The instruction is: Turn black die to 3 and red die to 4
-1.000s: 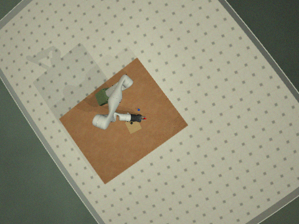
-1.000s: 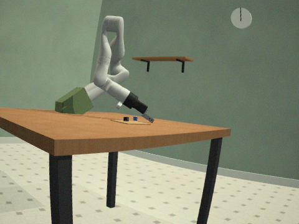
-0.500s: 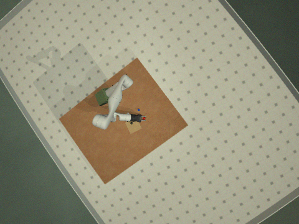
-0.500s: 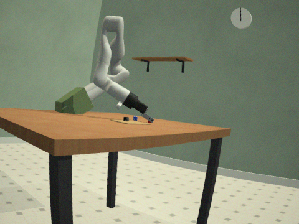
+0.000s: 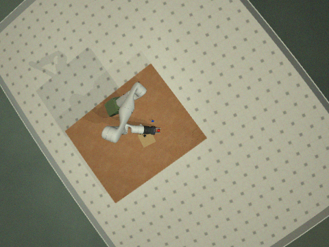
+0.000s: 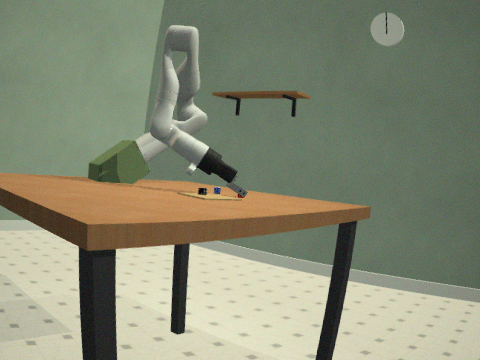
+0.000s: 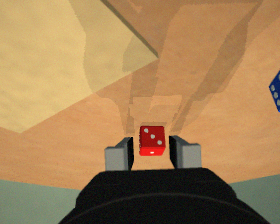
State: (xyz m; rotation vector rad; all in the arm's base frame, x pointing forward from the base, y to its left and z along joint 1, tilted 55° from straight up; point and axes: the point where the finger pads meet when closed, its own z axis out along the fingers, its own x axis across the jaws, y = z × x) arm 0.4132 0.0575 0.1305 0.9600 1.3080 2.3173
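The red die [image 7: 152, 140] lies between the fingers of my gripper [image 7: 151, 148], with a small gap on each side; the fingers are open. The face toward the wrist camera shows three pips. The die rests on the bare wooden table, just off the corner of the tan mat [image 7: 50, 55]. In the side view, the gripper [image 6: 240, 192] and red die are at the mat's right end [image 6: 210, 195]. The black die [image 6: 202, 191] and blue die [image 6: 217, 190] sit apart there. From above, the black die [image 5: 144, 135] is at the mat's edge [image 5: 147, 140] and the blue die [image 5: 153, 121] is on the wood.
The arm's green base block [image 6: 119, 162] stands at the back left of the table. The table's right edge [image 6: 367, 208] is well beyond the dice. A wall shelf [image 6: 261, 95] hangs far behind.
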